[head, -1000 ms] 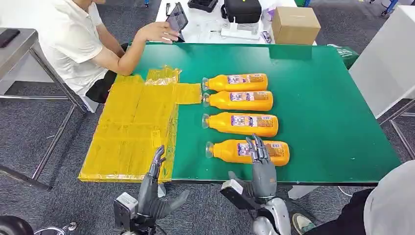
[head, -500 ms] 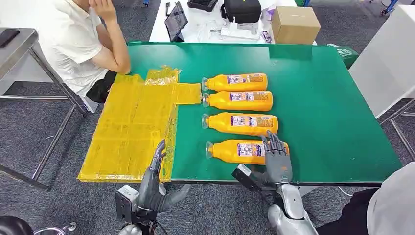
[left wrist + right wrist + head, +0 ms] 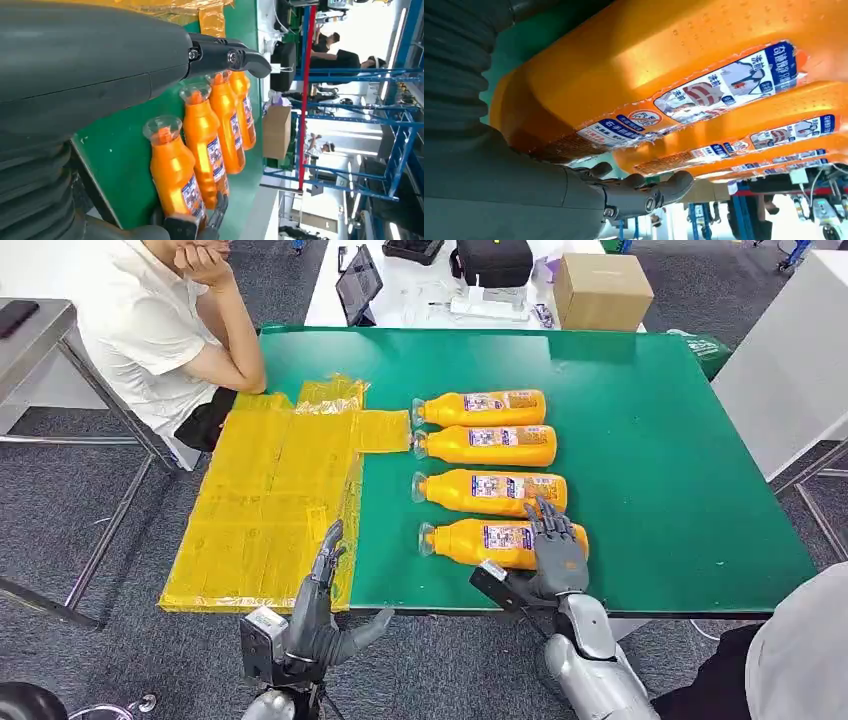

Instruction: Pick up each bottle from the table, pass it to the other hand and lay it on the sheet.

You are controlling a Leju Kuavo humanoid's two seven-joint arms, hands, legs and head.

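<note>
Your right hand point(image 3: 556, 552) is over the nearest bottle point(image 3: 480, 542).
From the head view, four bottles lie on the green worktop point(image 3: 660, 470), beside the yellow sheet point(image 3: 270, 500); your left hand point(image 3: 318, 615) waits, fingers apart, holding nothing. In the right wrist view, fingers point(image 3: 644, 192) spread by the fat end, not gripping. It looks smooth, stiff and full, maybe slippery: take its middle.

Nearest orange bottle point(image 3: 664, 65) close over robot hand point(image 3: 574, 195); fingers point(image 3: 664, 187) spread beneath, more bottles beyond.
</note>
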